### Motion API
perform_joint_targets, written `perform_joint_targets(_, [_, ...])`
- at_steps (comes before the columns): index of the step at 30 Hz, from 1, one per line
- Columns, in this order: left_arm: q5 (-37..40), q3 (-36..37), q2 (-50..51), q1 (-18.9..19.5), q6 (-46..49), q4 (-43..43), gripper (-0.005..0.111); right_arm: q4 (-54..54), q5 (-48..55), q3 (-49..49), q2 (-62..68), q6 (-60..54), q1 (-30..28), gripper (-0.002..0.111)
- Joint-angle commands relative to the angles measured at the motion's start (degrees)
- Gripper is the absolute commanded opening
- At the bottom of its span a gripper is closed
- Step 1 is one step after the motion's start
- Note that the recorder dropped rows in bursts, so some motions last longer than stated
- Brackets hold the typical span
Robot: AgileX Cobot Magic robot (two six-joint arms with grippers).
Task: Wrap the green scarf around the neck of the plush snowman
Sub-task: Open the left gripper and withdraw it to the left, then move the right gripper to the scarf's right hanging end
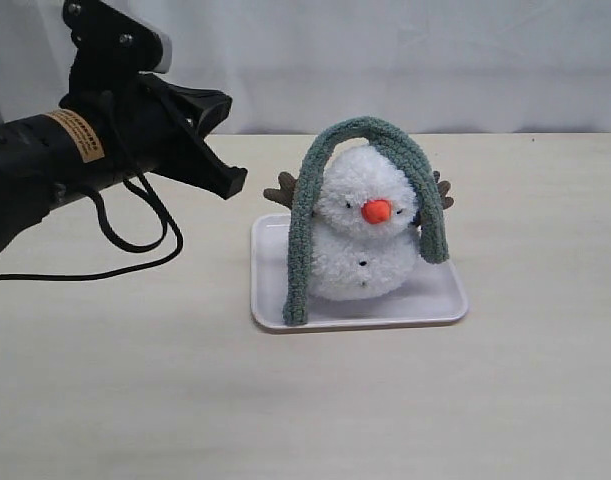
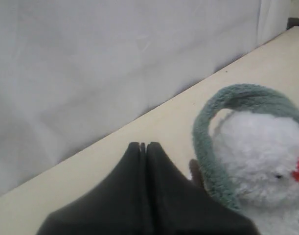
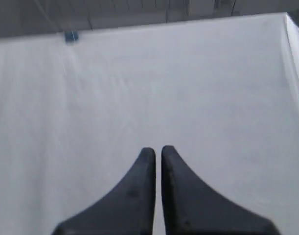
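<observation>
Green scarf [image 1: 301, 245]: arched over the head of plush snowman [image 1: 365, 235], ends hanging down both sides, longer end reaching white tray [image 1: 270, 290]. Snowman upright on tray, on beige table [image 1: 135, 380]. Left gripper [image 1: 233, 184]: clenched, empty, raised near the snowman, not touching. Right gripper [image 3: 156, 149]: clenched, empty, facing white backdrop [image 3: 188, 88].

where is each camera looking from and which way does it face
Exterior: off the arms, facing the table; sees the snowman on a white tray, the scarf draped over its head, the left hand at left.
Left wrist: behind the shut left hand, aimed at snowman and scarf.
Right wrist: behind the shut right hand, facing only a plain white surface.
Shared: exterior and left wrist both show snowman, scarf, left hand.
</observation>
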Motion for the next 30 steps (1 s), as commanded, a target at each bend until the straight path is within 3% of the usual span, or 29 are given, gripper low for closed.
perform_joint_targets(1, [0.36,0.17,0.55,2.92,-2.98,0.38,0.000,4.26,7.92,-7.43,2.16,8.94,-0.25,0.004])
perform_joint_targets(6, [0.51,0.17,0.55,2.92,-3.51,4.00,0.000,-4.66,15.32,-26.03,23.55,9.91,-0.16,0.004])
perform_joint_targets(9, [0.50,0.17,0.55,2.92,-3.64,4.00,0.000,-8.94,30.93,-36.99,36.40,14.87,-0.16,0.005])
perform_joint_targets(13, [0.39,0.17,0.55,2.92,-3.64,6.20,0.000,-9.86,46.80,-49.49,52.21,13.31,-0.16,0.021])
perform_joint_targets(14, [0.26,0.17,0.55,2.92,-3.86,7.95,0.000,-9.03,54.58,-54.58,58.41,10.19,-0.16,0.030])
perform_joint_targets(15, [0.26,0.17,0.55,2.92,-3.86,8.42,0.000,-6.78,59.15,-57.54,61.38,7.00,-0.16,0.034])
perform_joint_targets(16, [0.16,0.17,0.55,2.92,-3.86,8.42,0.000,0.23,67.69,-63.05,66.51,-4.22,-0.16,0.039])
perform_joint_targets(18, [0.16,0.17,0.55,2.92,-3.86,8.53,0.000,13.39,74.92,-68.75,71.91,-17.63,-0.16,0.040])
perform_joint_targets(19, [0.16,0.17,0.55,2.92,-4.22,9.63,0.000,26.70,80.25,-72.88,76.05,-32.01,-0.16,0.039])
perform_joint_targets(21, [0.29,0.17,0.55,2.92,-4.22,9.63,0.000,42.37,84.70,-74.63,79.76,-46.81,-0.16,0.039])
perform_joint_targets(24, [0.29,0.17,0.55,2.92,-4.22,9.63,0.000,56.97,89.94,-74.80,84.31,-62.60,-0.16,0.039])
perform_joint_targets(27, [0.45,0.17,0.55,2.92,-4.22,9.63,0.000,59.26,92.64,-74.80,87.85,-67.27,0.38,0.039])
perform_joint_targets(30, [0.54,0.17,0.55,2.92,-4.22,9.63,0.000,51.35,90.02,-74.80,90.21,-66.42,3.45,0.039])
